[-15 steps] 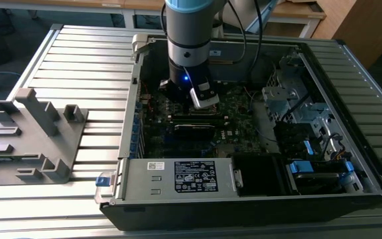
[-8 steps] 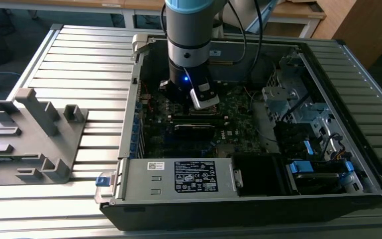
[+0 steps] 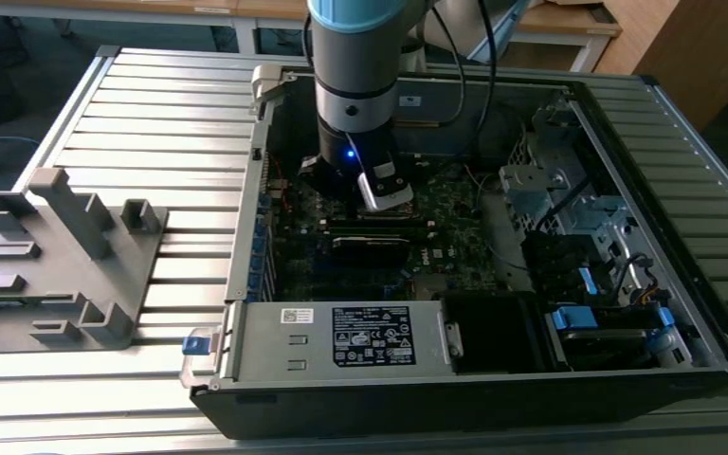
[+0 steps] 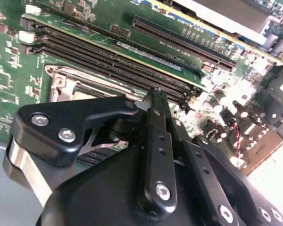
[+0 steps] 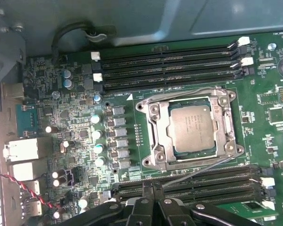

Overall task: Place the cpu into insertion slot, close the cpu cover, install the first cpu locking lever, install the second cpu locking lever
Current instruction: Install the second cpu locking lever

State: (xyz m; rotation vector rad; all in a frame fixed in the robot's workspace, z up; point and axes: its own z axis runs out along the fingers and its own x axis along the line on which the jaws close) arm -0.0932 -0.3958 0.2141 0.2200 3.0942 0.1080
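Observation:
In the first wrist view the cpu (image 5: 191, 126) lies flat in the insertion slot (image 5: 148, 162), its grey metal top showing. The silver cpu cover (image 5: 225, 123) is folded down around it. A thin wire locking lever (image 5: 203, 170) slants away from the socket's corner, raised off the board, and its free end meets my gripper's (image 5: 153, 187) tips. The black fingers are pressed together; I cannot tell if the lever is pinched between them. The second wrist view has the gripper (image 4: 153, 94) just past the socket's edge. In the exterior view the gripper (image 3: 383, 201) hangs low over the motherboard.
The open computer case (image 3: 465, 379) lies on a slatted metal table (image 3: 149, 104). Long black memory slots (image 5: 170, 61) flank the socket on both sides. Capacitors (image 5: 96, 134) and rear ports (image 5: 23, 150) stand nearby. A grey fixture (image 3: 61, 256) sits at the exterior view's left.

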